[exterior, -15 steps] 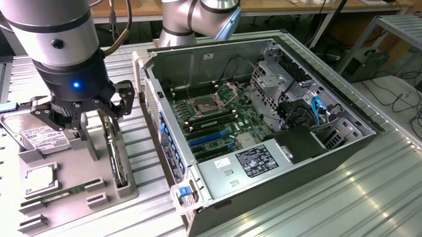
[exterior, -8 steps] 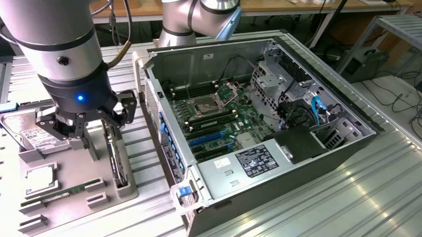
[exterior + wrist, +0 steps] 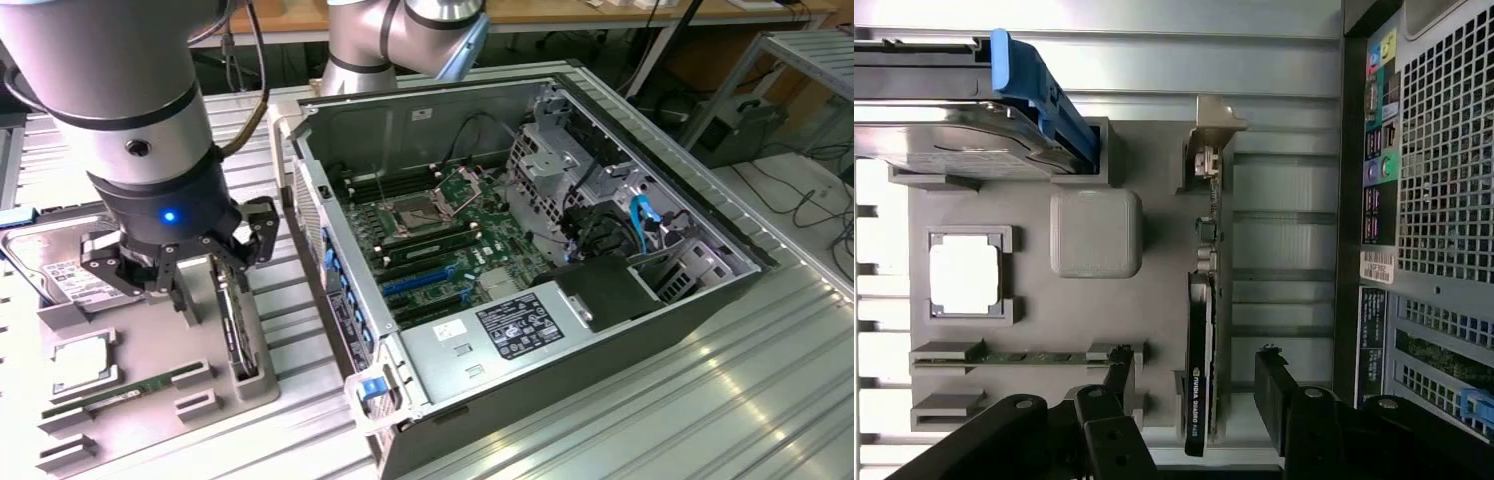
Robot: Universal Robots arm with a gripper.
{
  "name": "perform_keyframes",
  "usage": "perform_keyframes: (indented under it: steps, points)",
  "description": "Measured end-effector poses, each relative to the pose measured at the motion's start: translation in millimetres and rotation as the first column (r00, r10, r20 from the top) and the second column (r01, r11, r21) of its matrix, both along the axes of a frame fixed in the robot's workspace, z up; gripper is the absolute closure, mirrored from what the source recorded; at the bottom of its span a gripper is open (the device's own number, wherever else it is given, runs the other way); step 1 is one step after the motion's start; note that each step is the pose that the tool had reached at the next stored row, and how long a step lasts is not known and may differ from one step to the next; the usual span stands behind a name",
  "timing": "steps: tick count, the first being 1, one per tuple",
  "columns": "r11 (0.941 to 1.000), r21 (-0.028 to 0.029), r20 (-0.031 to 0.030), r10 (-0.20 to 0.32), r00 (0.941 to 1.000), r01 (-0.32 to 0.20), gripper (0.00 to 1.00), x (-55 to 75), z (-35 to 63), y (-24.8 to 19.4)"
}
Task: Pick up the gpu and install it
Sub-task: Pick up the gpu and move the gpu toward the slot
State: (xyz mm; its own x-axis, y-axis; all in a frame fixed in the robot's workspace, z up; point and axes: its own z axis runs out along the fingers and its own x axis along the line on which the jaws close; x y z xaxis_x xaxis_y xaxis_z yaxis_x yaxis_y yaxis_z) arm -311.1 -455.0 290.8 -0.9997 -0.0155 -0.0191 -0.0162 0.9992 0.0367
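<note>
- Gripper (image 3: 171, 268) low over the gray tray (image 3: 200, 412), jaws wide apart, nothing clamped.
- Seen from the wrist, gripper (image 3: 1194, 355) straddling the dark end of the gpu (image 3: 1202, 300), one finger (image 3: 1116, 380) on either side; seemingly no contact, though hard to judge from this angle.
- Gpu (image 3: 238, 335) upright on its long edge in a slot along the tray edge nearest the case (image 3: 587, 400), with the silver bracket (image 3: 1212, 125) at the end away from the fingers.
- Hard drive (image 3: 54, 275) (image 3: 954, 140) at the tray corner farthest from the case, tilted in its holder, on the bracket end of the tray.
- Cpu (image 3: 83, 362) (image 3: 966, 272) flat in a square pocket near the tray edge opposite the gpu.
- Memory stick (image 3: 114, 397) (image 3: 1019, 355) on edge between two supports, just beside the cpu pocket and crosswise to the gpu.
- Case lying open on the slatted metal table (image 3: 721, 400), just beside the tray; perforated rear panel (image 3: 1439, 150) facing the gpu.
- Motherboard (image 3: 441, 245) exposed inside, blue slots (image 3: 416, 280) near its tray-side edge.
</note>
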Motion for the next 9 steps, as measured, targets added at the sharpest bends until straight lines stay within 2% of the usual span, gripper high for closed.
perform_keyframes:
  steps: [9]
  points:
    - [1.0000, -0.0004, -0.0001, 0.000, 1.0000, 0.000, 0.40, 0.0, -16.1, -1.1]
